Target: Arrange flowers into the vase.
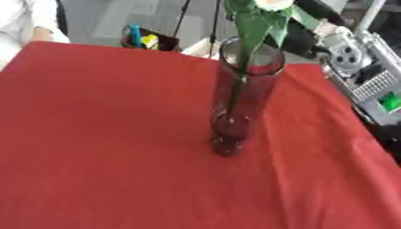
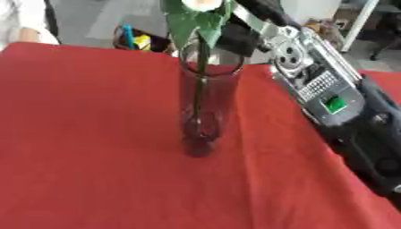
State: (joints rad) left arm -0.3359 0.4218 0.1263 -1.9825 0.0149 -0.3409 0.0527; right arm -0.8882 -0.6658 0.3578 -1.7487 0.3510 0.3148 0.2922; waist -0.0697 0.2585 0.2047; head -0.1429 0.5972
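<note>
Robot hand [image 2: 262, 10] at flower [image 2: 196, 24] above vase [image 2: 205, 107], grip impossible to tell.

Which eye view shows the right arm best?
The right eye view: the right arm runs from the flower top down the right side, silver plates, green light and black forearm all visible. The left eye view crops it at the right edge, showing silver parts, the green light and some black parts. Its robot hand is unclear in both.
</note>
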